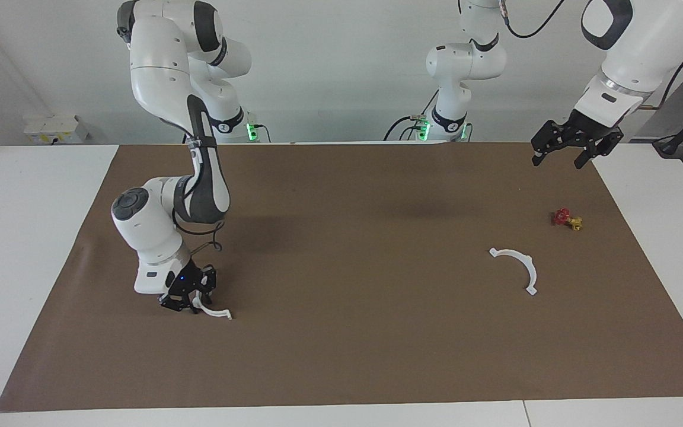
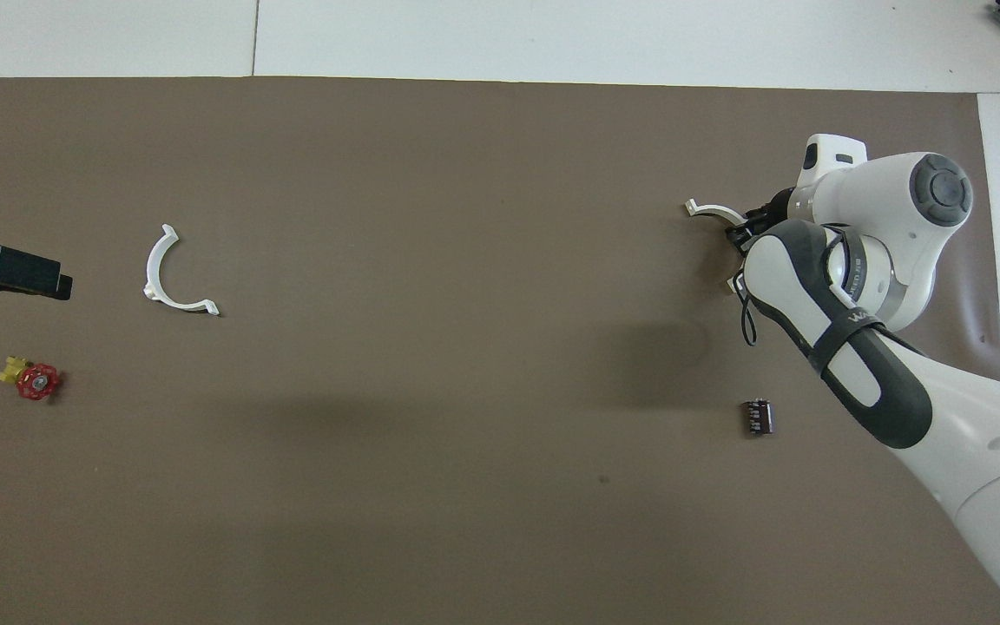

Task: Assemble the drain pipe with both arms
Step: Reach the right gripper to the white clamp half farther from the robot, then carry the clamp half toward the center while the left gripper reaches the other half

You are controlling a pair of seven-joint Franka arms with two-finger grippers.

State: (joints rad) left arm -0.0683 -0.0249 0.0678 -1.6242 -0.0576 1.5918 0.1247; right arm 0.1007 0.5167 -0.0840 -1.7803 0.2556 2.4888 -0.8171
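The drain pipe lies as two separate white half-rings on the brown mat. One half-ring (image 1: 216, 312) (image 2: 708, 208) is at the right arm's end of the table. My right gripper (image 1: 191, 299) (image 2: 738, 240) is down at the mat, shut on the middle of its arc. One tabbed end sticks out from the fingers. The other half-ring (image 1: 532, 270) (image 2: 153, 265) lies free toward the left arm's end. My left gripper (image 1: 558, 159) (image 2: 9, 271) waits open and empty in the air over the mat's edge at that end.
A small red-and-yellow valve (image 1: 567, 219) (image 2: 31, 380) sits on the mat, nearer to the robots than the free half-ring. A small dark part (image 2: 758, 417) lies near the right arm's forearm. The brown mat (image 1: 353, 237) covers most of the white table.
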